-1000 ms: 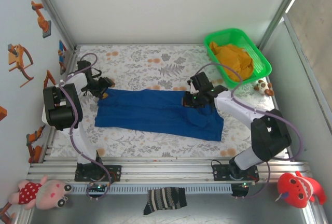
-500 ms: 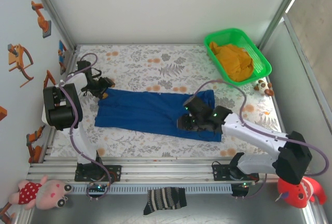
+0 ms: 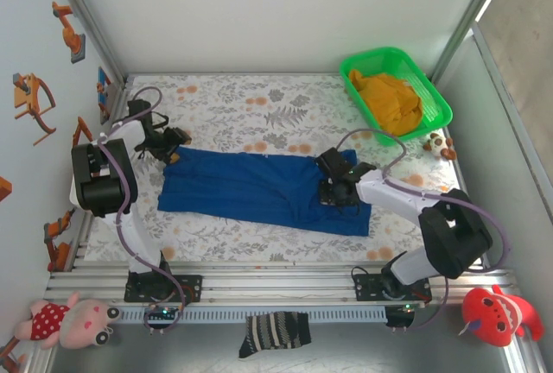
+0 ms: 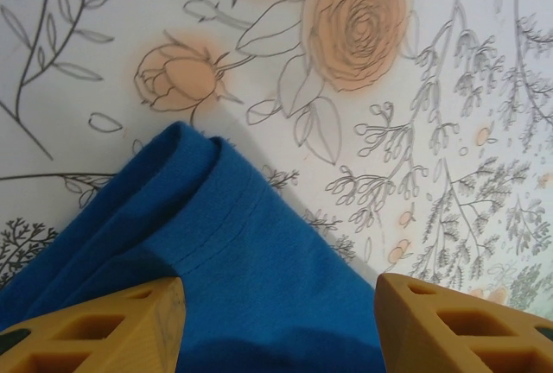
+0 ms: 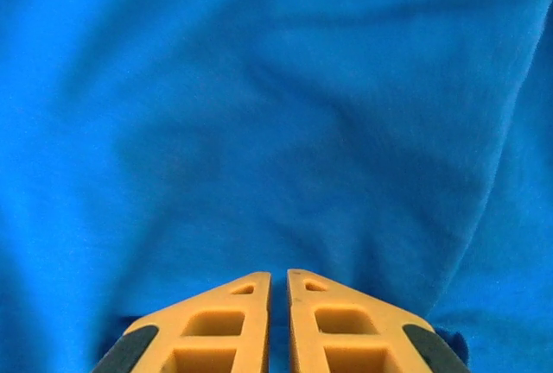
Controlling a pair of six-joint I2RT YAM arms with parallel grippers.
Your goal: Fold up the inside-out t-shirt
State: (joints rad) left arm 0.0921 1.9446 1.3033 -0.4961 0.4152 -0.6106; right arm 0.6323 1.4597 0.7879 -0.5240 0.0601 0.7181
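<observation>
From the right wrist, I can't tell whether the right gripper (image 5: 278,275), its fingers nearly together, has any fold of the t-shirt (image 5: 276,114) pinched, and the fingers' bases run off the lower edge. From above, the left gripper (image 3: 172,156) covers the t-shirt's far left corner. The brown bits (image 3: 439,147) well right of the t-shirt are too small for me to name.

The work surface is a flat rectangular table (image 3: 233,97) covered in white sheet printed with grey leaves and peach flowers. Three things lie directly on it. The royal-blue cloth t-shirt (image 3: 251,187) lies spread flat across the middle, its long side running left to right. The green plastic basket (image 3: 354,86) stands at the far right corner, apart from the shirt. A small brown-and-white object (image 3: 439,147) — too small to identify — lies just beside the basket's near end.
</observation>
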